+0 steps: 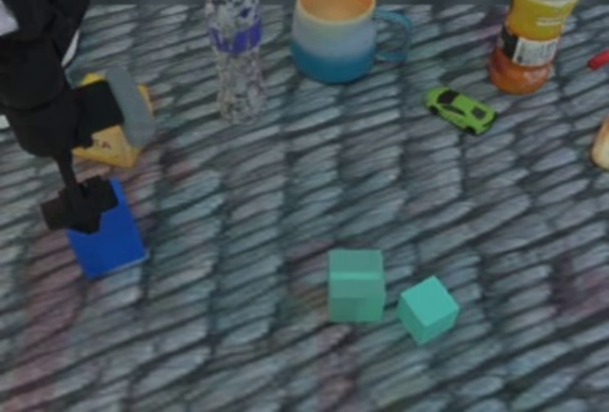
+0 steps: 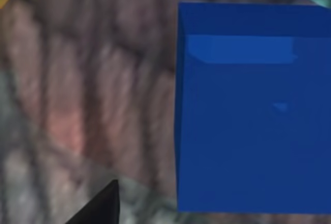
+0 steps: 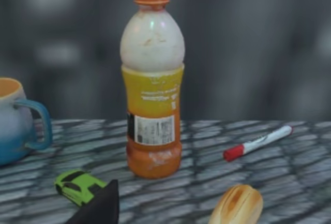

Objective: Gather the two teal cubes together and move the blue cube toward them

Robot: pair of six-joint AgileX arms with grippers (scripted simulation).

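The blue cube (image 1: 109, 241) sits near the table's left edge and fills much of the left wrist view (image 2: 253, 110). My left gripper (image 1: 81, 207) is open just above the cube's far left corner, with nothing between its fingers; one dark fingertip (image 2: 103, 206) shows beside the cube. The larger teal cube (image 1: 356, 284) and the smaller teal cube (image 1: 428, 309) rest close together at the front centre, a narrow gap between them. My right arm is outside the top view. One fingertip (image 3: 106, 206) of its open gripper shows in its wrist view, holding nothing.
A yellow printed cube (image 1: 112, 136) lies behind the blue cube, partly under my left arm. Along the back stand a clear bottle (image 1: 235, 41), a blue mug (image 1: 333, 29) and an orange juice bottle (image 1: 538, 22). A green toy car (image 1: 460, 109), a red marker (image 3: 258, 142) and a bread roll (image 3: 238, 206) lie at the right.
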